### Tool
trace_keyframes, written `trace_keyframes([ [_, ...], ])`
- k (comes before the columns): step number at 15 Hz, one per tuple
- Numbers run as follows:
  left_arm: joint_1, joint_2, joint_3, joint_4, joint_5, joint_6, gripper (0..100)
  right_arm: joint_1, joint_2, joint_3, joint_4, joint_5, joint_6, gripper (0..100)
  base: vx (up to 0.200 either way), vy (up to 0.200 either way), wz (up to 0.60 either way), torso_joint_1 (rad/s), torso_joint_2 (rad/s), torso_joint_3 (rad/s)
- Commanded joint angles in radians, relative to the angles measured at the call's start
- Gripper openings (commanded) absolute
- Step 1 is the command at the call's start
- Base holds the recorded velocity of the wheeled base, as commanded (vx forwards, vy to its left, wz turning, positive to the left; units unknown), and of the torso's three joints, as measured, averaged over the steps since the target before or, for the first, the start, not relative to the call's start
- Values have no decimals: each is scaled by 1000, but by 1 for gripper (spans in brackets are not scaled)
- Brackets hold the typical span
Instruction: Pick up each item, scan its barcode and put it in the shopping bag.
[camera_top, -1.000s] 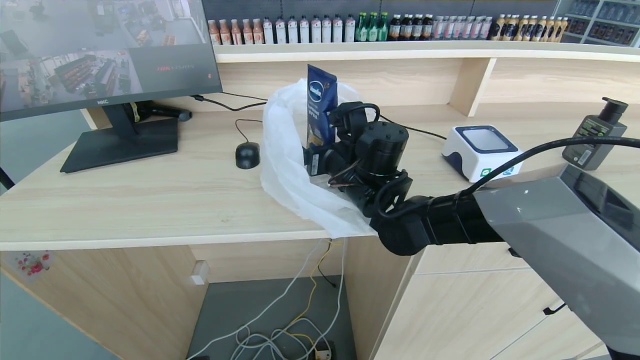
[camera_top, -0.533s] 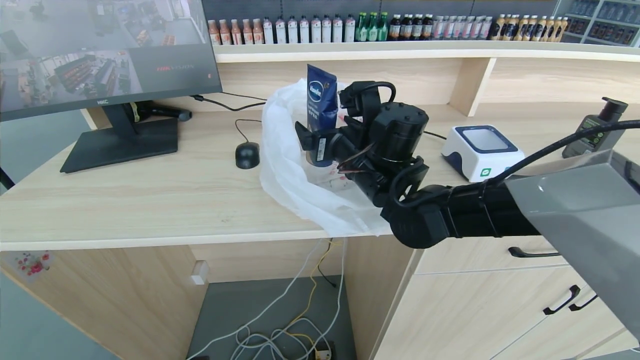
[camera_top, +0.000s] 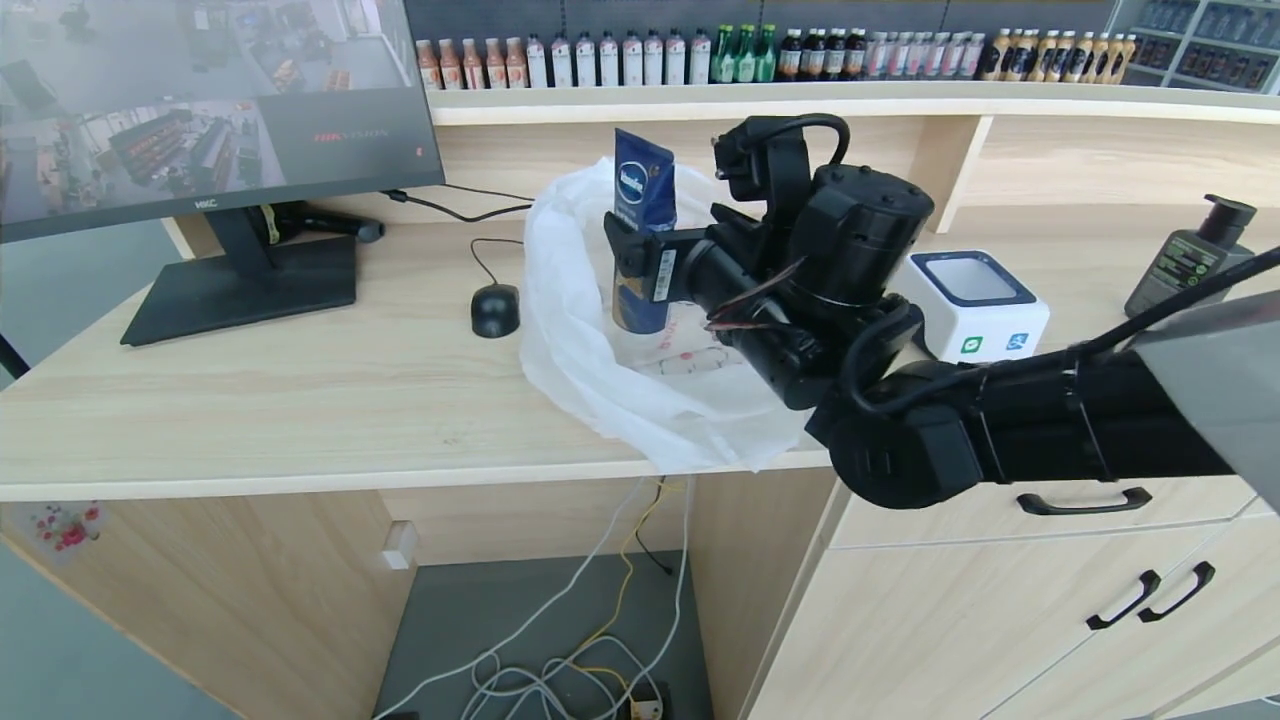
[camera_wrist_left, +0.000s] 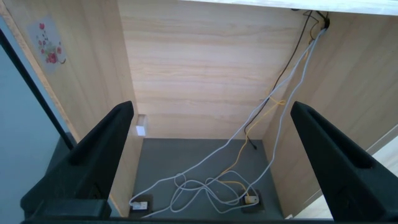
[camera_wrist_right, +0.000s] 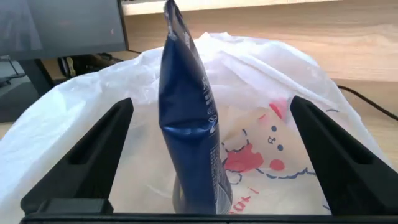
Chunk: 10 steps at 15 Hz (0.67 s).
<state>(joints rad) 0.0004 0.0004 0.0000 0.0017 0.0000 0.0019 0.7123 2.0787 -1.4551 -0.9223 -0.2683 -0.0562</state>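
Blue tube in the white shopping bag, upright on its dark cap, crimped end topmost. Stands on the bag's printed bottom, plastic heaped up around it. Bag on the tabletop, near side drooping over the front edge.

Right fingers spread wide, one on each side of the tube, clear of it on both sides. Grip nothing. From the head camera, poised over the bag's right half, one finger in front of the tube's lower part.

Left fingers likewise spread apart and holding nothing, down below the tabletop, facing the open bay under it, with loose cables on the floor there.

Right of the bag, a white scanner with a dark-framed window; further right, a grey pump bottle. Left of the bag, a black mouse, then a monitor on its stand. Along the shelf behind, a row of bottles.
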Motion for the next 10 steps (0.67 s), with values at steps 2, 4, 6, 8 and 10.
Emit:
trace_keyframes([
  [2,1,0,0,0,0,0,100,7,-124,113,-18,1,-21,100,0,0,0,0,0,0],
  [4,1,0,0,0,0,0,100,10,-180,210,-89,4,-22,100,0,0,0,0,0,0],
  [6,1,0,0,0,0,0,100,19,-206,326,-207,9,-17,100,0,0,0,0,0,0],
  [8,1,0,0,0,0,0,100,39,-212,521,-424,8,-19,100,0,0,0,0,0,0],
  [10,1,0,0,0,0,0,100,65,-220,719,-607,8,-19,100,0,0,0,0,0,0],
])
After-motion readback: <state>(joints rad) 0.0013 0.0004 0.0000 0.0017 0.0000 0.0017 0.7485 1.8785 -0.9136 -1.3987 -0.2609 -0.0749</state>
